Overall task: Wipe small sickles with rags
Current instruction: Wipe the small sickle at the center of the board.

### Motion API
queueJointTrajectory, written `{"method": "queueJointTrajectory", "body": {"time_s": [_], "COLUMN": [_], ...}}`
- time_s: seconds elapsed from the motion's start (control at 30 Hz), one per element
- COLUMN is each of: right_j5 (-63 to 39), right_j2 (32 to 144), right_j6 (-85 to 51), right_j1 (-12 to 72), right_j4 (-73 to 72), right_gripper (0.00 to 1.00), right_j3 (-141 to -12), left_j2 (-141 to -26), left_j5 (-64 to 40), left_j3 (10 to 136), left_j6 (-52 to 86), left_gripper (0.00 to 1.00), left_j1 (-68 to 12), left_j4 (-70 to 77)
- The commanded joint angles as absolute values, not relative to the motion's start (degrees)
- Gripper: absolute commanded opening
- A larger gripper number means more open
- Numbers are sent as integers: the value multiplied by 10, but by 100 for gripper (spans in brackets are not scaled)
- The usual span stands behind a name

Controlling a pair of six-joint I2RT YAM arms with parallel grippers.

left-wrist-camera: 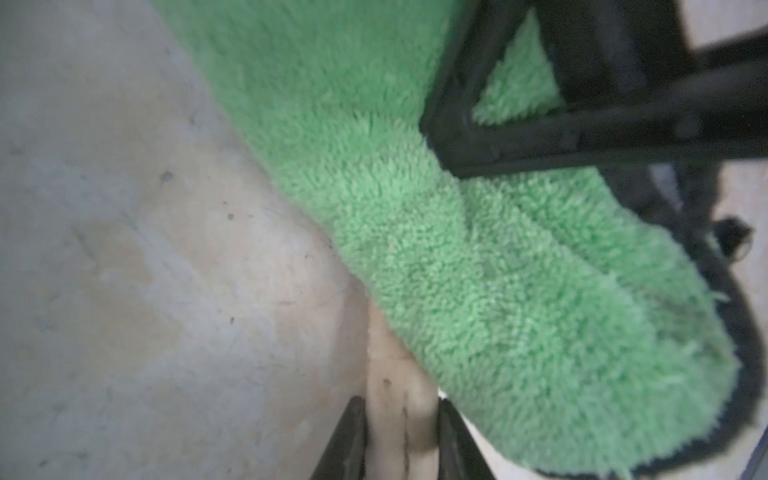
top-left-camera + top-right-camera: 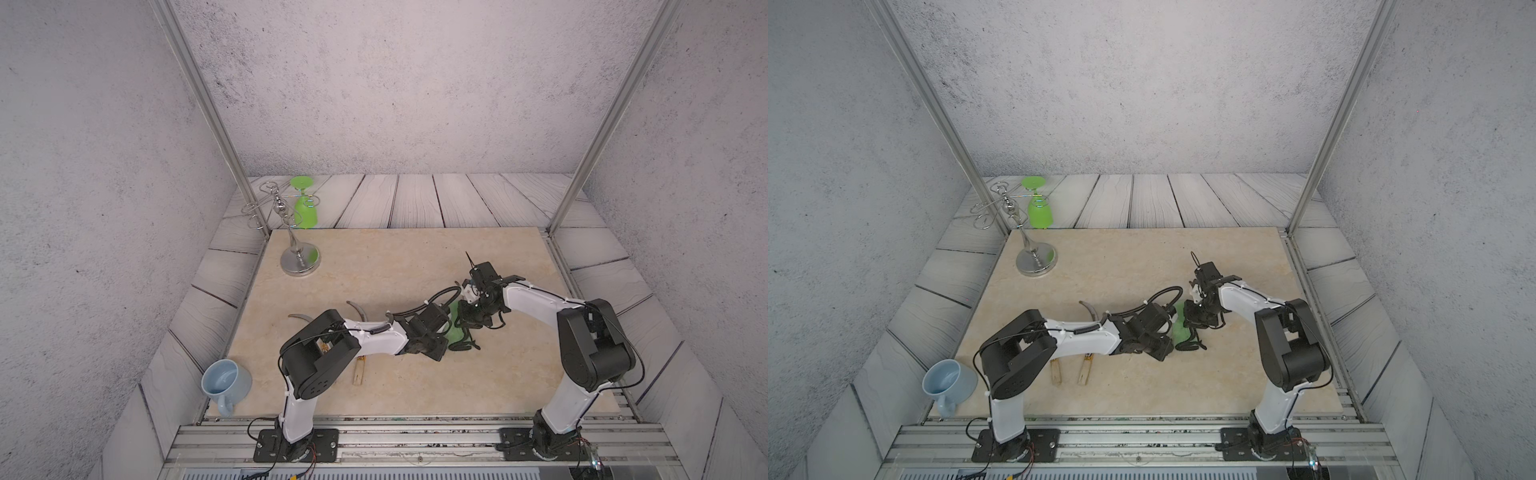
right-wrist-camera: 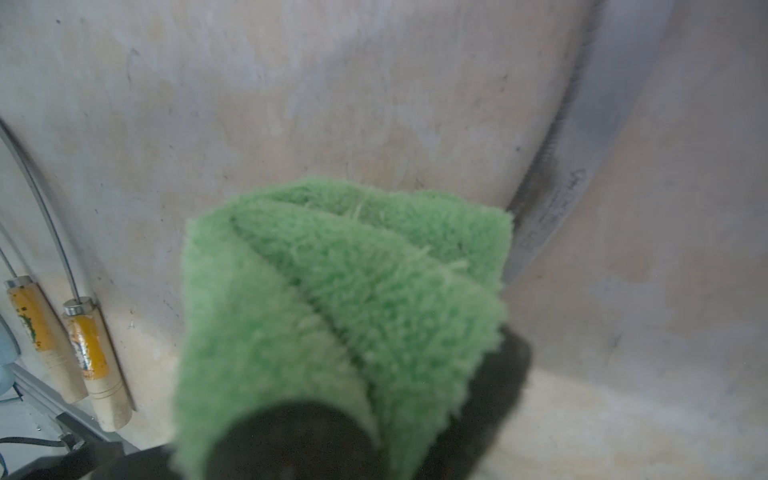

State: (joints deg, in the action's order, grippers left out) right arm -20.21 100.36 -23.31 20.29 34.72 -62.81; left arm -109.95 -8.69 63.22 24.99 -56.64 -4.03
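The rag (image 2: 455,330) sits a little right of centre, in the lower half of both top views, bunched between the two wrists. The right gripper (image 3: 397,409) is clamped tight on a folded wad of it, so the fuzzy green pile faces outward as a pad and the black trim trails below. The cloth drapes over the plain sickle (image 1: 392,365). The left gripper (image 1: 399,405) pinches the pale handle near its end, jaws held apart by the wood. That split looks deliberate: one arm steadies the tool by its safe end while the other is free to draw cloth along the metal. The grey blade (image 3: 557,195) emerges past the rag's edge in the right wrist view. Whether it rests on the slab or hangs just above it cannot be told, nor how much of it has been wiped.

The two banded sickles (image 2: 1084,371) lie side by side on the beige slab (image 2: 395,257), left of centre and low in the frame. They are partly under the left arm and well apart from the rag. A pale blue mug (image 2: 224,380) stands at the slab's lower-left corner. A chrome wire stand (image 2: 299,259) and an upturned green glass (image 2: 305,212) stand at its upper left, clear of the work.
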Motion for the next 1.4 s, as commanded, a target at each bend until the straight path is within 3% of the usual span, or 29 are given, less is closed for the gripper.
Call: {"method": "queueJointTrajectory", "body": {"time_s": [0.0, 0.53, 0.7, 1.1, 1.37], "right_j5": [-103, 39, -5, -124, -148], "right_j2": [1052, 1080, 1061, 886, 915], "right_j6": [-226, -215, -198, -197, -226], "right_j1": [207, 184, 184, 201, 235], "right_j4": [366, 401, 401, 453, 401], "right_gripper": [16, 16, 16, 18, 18], "right_j3": [-628, -736, -758, -682, -629], "left_j2": [-1097, -1093, -1095, -1105, -1102], "left_j5": [-99, -102, -101, -103, -104], "left_j3": [619, 611, 612, 614, 602], "left_j6": [250, 252, 252, 264, 278], "left_gripper": [13, 12, 13, 12, 12], "left_j1": [-563, -563, -563, -564, -563], "left_j4": [-30, -29, -29, -18, 5]}}
